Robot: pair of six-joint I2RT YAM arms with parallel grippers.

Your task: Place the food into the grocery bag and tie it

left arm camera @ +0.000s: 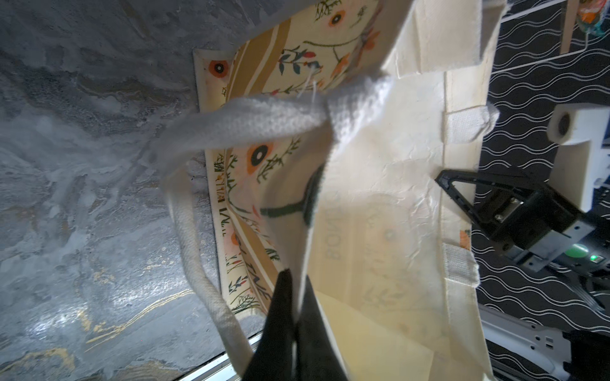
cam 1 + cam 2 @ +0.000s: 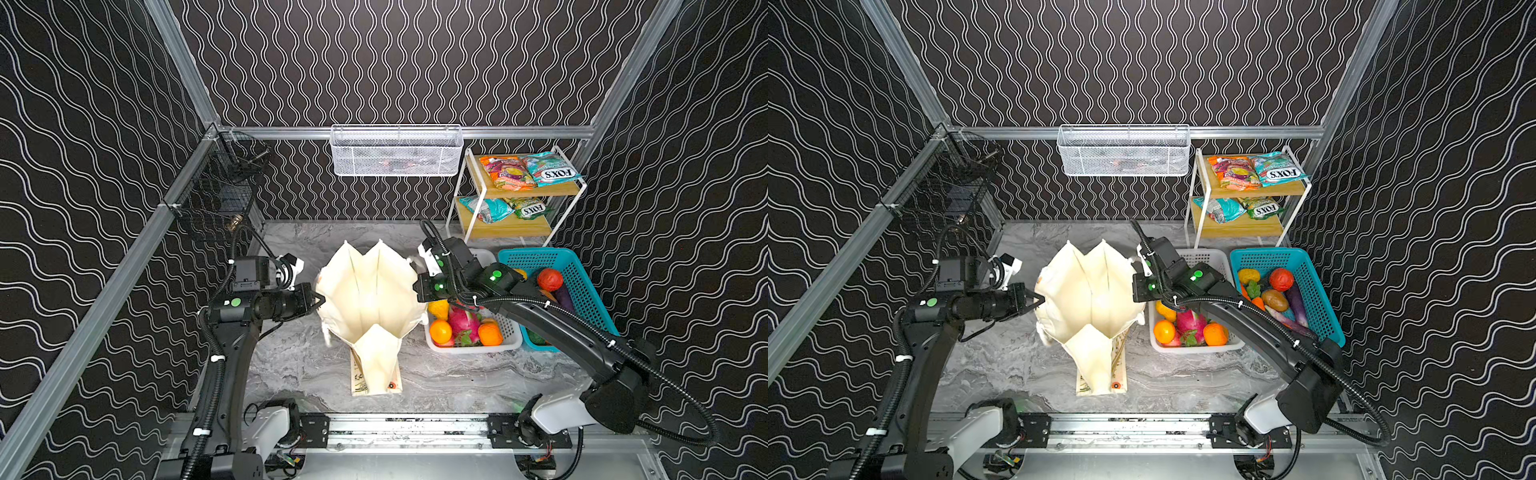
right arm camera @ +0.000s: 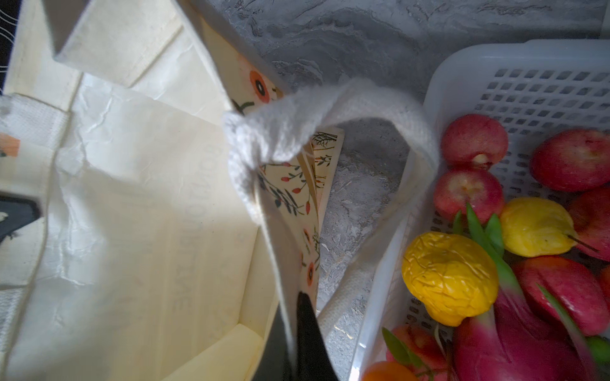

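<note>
A cream bag (image 2: 370, 299) stands open in the middle of a grey marbled worktop (image 2: 457, 374), between two robot arms. In both top views the left claw (image 2: 321, 300) meets the bag's left rim and the right claw (image 2: 417, 286) meets its right rim. The fingers are too small there to make out.

The wrist views show them clearly. The left claw (image 1: 297, 292) is closed, pinching the rim's cloth between two black fingers. The right claw (image 3: 293, 325) is closed on the opposite rim in the same way.

The wrist views show the bag's flower print and a thick white handle (image 1: 264, 122) drooping outside each held rim. The left wrist view also shows the right claw across the bag's mouth.

The top views show the surroundings. Just right of the bag is a white basket (image 2: 473, 349) holding an orange (image 2: 440, 331) and a pink dragon fruit (image 2: 463, 322). Beside it is a teal basket (image 2: 536, 259) with a red tomato (image 2: 549, 279). Behind them stands a rack (image 2: 511, 228) carrying packets (image 2: 548, 171).

The right arm crosses above both baskets and hides much of what is in them. The right wrist view shows a yellow pear (image 3: 449, 277) among red fruits, cut off at the frame's edge. The lettering on the bag's stripes is too blurred to read.
</note>
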